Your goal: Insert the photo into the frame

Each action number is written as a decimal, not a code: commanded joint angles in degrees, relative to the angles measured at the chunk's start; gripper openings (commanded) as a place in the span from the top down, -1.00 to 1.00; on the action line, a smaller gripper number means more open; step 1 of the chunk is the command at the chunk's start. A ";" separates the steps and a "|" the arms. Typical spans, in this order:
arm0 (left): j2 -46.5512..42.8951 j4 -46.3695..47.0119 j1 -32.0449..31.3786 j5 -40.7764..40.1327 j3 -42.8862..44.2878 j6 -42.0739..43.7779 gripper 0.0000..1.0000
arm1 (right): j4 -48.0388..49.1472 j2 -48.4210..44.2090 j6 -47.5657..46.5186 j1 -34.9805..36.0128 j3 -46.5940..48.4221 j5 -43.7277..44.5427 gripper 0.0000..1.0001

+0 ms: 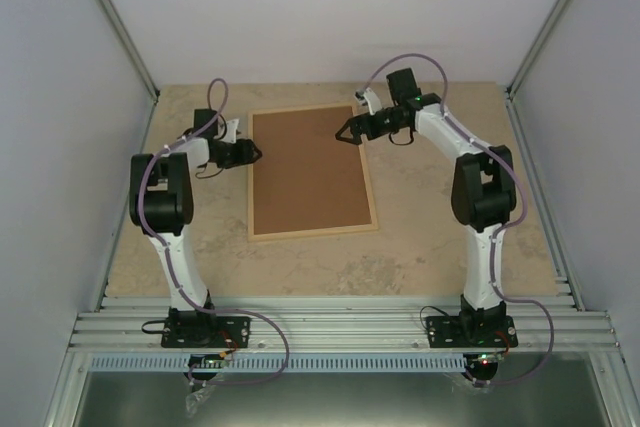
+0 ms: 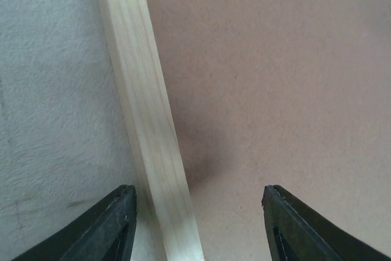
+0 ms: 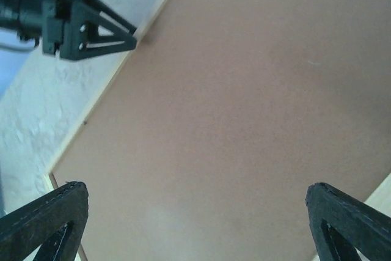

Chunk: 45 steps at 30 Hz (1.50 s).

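The pale wood frame (image 1: 250, 179) lies flat on the table, and a brown backing board (image 1: 310, 169) fills it. The photo is hidden. My left gripper (image 1: 257, 154) is at the frame's left side, open. In the left wrist view my left gripper (image 2: 200, 192) straddles the frame's left rail (image 2: 146, 108), one finger over the table and one over the board (image 2: 275, 77), neither touching the rail. My right gripper (image 1: 340, 131) hovers open over the board's far right part. In the right wrist view my right gripper (image 3: 195, 189) has only the board (image 3: 244, 90) between its fingers.
The frame sits mid-table on a beige stone-patterned top (image 1: 440, 237). Grey walls and aluminium posts (image 1: 115, 27) close in the left, right and back. A ribbed metal rail (image 1: 340, 327) carries both arm bases at the near edge. The left gripper (image 3: 91, 29) also shows in the right wrist view.
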 commanded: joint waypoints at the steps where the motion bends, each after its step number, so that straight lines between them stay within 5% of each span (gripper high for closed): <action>1: 0.48 -12.68 -0.99 -6.16 2.57 9.21 -0.20 | -2.31 -6.35 -19.05 0.05 -5.36 -2.46 -0.95; 11: 5.18 -19.70 -6.94 -9.95 6.95 18.06 0.07 | -8.00 -11.73 -32.53 -2.19 -14.54 -3.48 -0.85; 29: 8.89 -21.10 -17.47 -20.10 11.08 27.76 0.44 | -7.13 -19.95 -40.23 -1.84 -22.64 -5.59 -0.72; 35: -0.74 -18.41 -17.25 -16.21 11.21 20.67 -0.13 | -0.98 -21.34 -39.46 0.01 -25.30 -2.37 -0.63; 40: -15.97 -12.97 -16.45 -17.84 4.20 12.61 -0.90 | 4.82 -22.78 -39.24 2.41 -29.24 -0.65 -0.60; 45: -24.91 -15.85 -13.45 -19.96 -2.07 0.37 -0.99 | 8.33 -22.29 -40.64 6.32 -31.06 2.36 -0.60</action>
